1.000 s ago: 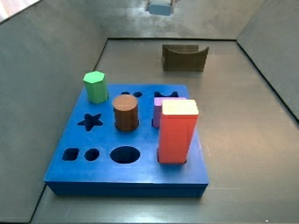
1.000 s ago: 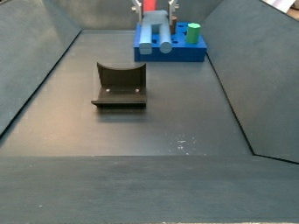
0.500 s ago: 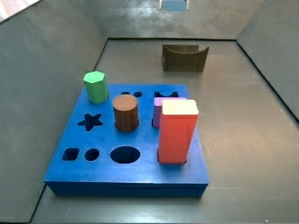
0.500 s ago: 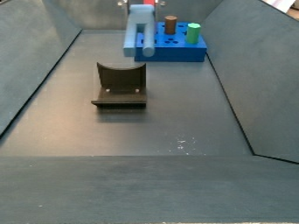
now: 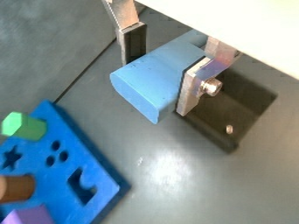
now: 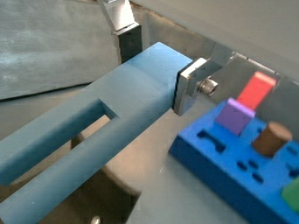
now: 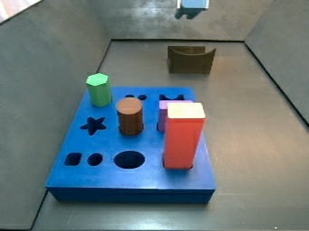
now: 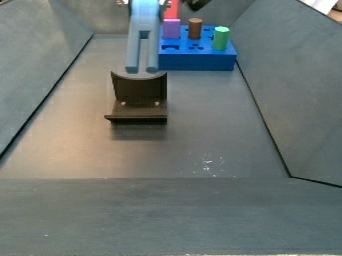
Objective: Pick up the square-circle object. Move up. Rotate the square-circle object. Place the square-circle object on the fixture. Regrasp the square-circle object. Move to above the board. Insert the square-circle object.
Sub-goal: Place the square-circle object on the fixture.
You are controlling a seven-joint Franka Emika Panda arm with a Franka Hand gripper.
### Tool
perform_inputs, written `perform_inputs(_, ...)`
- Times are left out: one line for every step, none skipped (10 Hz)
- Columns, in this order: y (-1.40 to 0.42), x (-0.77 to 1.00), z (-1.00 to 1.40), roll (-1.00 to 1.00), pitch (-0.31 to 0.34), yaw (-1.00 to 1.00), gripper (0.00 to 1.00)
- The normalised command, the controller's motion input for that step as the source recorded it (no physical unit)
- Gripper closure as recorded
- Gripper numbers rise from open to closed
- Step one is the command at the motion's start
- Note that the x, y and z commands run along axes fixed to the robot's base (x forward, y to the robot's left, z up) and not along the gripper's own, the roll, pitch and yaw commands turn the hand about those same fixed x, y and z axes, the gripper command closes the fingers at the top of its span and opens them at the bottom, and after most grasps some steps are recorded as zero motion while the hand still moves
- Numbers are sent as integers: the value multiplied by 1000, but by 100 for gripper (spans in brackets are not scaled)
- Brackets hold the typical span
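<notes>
In a wrist view my gripper (image 5: 166, 72) is closed on the square-circle object (image 5: 156, 77), one silver plate on each long flat side, the peg's rounded end face in view. Below it sits the fixture (image 5: 237, 112), dark and angular, and the board (image 5: 61, 176) lies off to one side with a green hexagonal peg (image 5: 20, 124) standing in it. The peg looks rigid, smooth and light; I would judge flat faces like these give a firm hold, though a slick finish could let it creep.

In a wrist view the gripper (image 6: 156, 63) holds the square-circle object (image 6: 100, 122) near one end, so a long length with a slot cut into it overhangs. That leverage is the thing to mind. The board (image 6: 219, 162) holds a red block (image 6: 256, 88), a purple block (image 6: 237, 115) and a brown cylinder (image 6: 272, 137).

In a side view the fixture (image 7: 191, 59) stands empty at the far end, and a bit of the square-circle object (image 7: 192, 6) shows at the top edge. The board (image 7: 115, 180) carries its four pieces; star, circle and smaller holes are vacant.

In a side view the square-circle object (image 8: 140, 38) is held roughly level over the fixture (image 8: 138, 98); whether it touches the notch I cannot tell.
</notes>
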Motion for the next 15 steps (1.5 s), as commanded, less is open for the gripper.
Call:
perform_inputs(38, 218, -9, -1000, 70, -36, 100)
perform_inputs(40, 104, -10, -1000, 87, -51, 100)
perform_inputs(39, 52, -4, -1000, 84, -73, 100)
perform_inputs(37, 54, -9, -1000, 90, -96, 100)
perform_inputs(36, 66, -17, -933, 95, -108, 100)
perform_inputs(44, 85, -16, -632, 93, -116, 100)
perform_inputs(45, 87, -18, -515, 86, -121, 100)
perform_inputs(33, 79, -11, -304, 63, -123, 100)
perform_inputs(29, 63, -5, -215, 39, -127, 100)
perform_inputs(126, 85, -1000, -163, 15, -78, 100)
perform_inputs(126, 88, -1000, -156, 7, -77, 100)
perform_inputs(109, 113, -1000, -136, -15, -69, 100)
perform_inputs(103, 114, -1000, -118, -21, -64, 100)
perform_inputs(94, 113, -1000, -99, -49, -55, 100)
perform_inputs(81, 108, -924, -92, -67, -45, 100)
